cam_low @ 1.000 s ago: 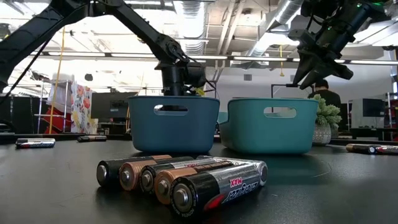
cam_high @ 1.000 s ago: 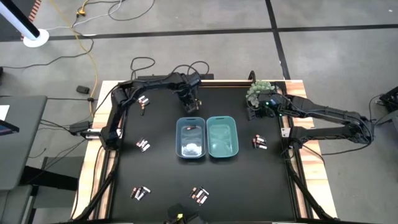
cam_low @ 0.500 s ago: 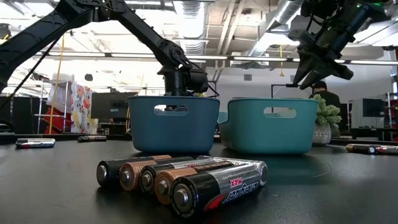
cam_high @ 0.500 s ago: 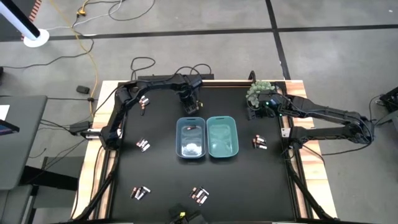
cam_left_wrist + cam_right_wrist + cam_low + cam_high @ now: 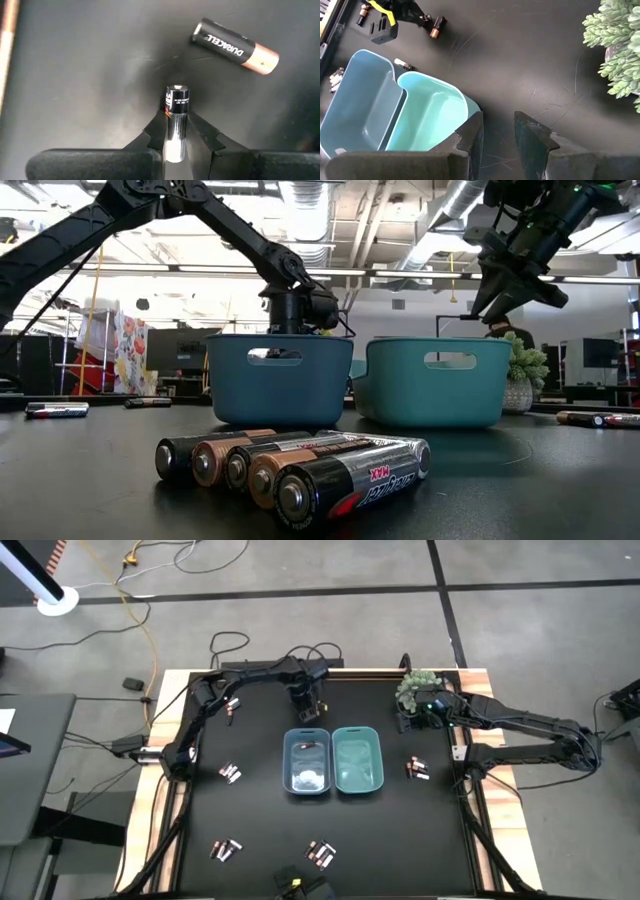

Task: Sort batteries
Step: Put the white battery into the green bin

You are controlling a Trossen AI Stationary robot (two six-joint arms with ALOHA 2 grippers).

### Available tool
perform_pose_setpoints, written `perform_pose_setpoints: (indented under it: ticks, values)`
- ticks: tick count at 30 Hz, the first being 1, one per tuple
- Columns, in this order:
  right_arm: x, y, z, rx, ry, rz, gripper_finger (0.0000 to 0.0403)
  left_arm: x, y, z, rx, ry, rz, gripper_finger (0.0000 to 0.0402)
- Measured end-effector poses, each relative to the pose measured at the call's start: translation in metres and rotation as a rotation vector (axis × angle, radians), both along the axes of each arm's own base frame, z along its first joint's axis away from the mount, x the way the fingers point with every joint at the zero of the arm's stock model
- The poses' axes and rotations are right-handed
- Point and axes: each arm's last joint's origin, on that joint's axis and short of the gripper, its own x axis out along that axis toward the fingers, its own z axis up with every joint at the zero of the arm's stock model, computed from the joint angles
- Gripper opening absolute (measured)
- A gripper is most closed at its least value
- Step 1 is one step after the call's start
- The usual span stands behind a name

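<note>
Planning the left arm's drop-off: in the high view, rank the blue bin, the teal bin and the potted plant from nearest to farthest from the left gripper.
From the left gripper, shut on a battery:
1. Blue bin, just in front of it.
2. Teal bin, beside the blue one, toward the right arm.
3. Potted plant, at the table's far right, by the right gripper.
</note>
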Motion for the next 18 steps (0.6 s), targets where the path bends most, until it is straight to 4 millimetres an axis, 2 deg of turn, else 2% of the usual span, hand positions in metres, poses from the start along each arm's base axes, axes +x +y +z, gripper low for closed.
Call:
perform_pose_setpoints:
  ticks: [10,18]
  values:
    - [0.000,0.000,0.000,-0.008,0.005,0.010,0.0127,0.007,0.001,0.041,0.014,-0.022,-0.008,0.0038]
    - [0.000,0.000,0.000,-0.014,0.009,0.019,0.0127,0.031,-0.022,0.093,0.080,-0.137,-0.104,0.0038]
